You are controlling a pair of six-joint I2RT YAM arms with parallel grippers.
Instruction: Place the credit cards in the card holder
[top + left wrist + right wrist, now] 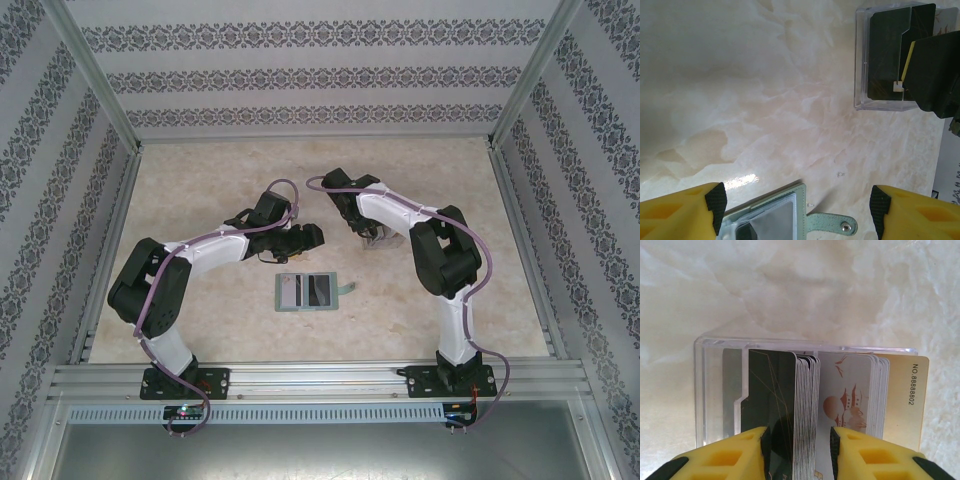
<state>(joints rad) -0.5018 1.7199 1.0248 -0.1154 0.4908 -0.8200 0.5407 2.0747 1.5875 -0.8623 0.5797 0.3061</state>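
Left hand (pixel 797 207) overhangs marbled table (pixel 765 100) inside patterned walls (pixel 300 70).

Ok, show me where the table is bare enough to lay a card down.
Free: the far strip of table up to the back wall; the near strip between the wallet and the front rail; the side right of the right arm. Crowded: the middle, where both jaws, the wallet and the clear box of cards sit close.
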